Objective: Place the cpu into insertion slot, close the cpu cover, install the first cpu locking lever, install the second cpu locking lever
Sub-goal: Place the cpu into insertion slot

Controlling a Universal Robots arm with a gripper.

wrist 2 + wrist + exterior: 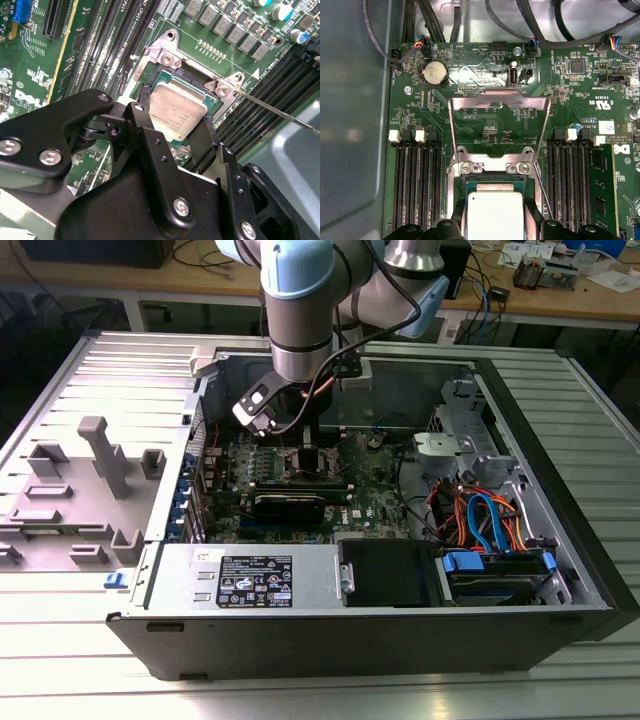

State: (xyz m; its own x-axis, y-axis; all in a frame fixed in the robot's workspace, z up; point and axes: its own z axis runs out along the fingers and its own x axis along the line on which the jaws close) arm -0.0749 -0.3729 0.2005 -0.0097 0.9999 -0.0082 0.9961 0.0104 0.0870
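Dull silver-grey square cpu [177,112], clamped in end effector [171,116].

- My arm [300,310] reaches down from above into the open computer case [300,645], which lies on a ribbed metal table [120,370].
- Its gripper [308,452] sits low over the green circuit board [375,495].
- Blue and orange cables [485,515] bunch toward the exterior view's right inside the case.
- Grey blocks [105,455] stand outside it, on the exterior view's left.
- Wooden benches [560,300] line the back.
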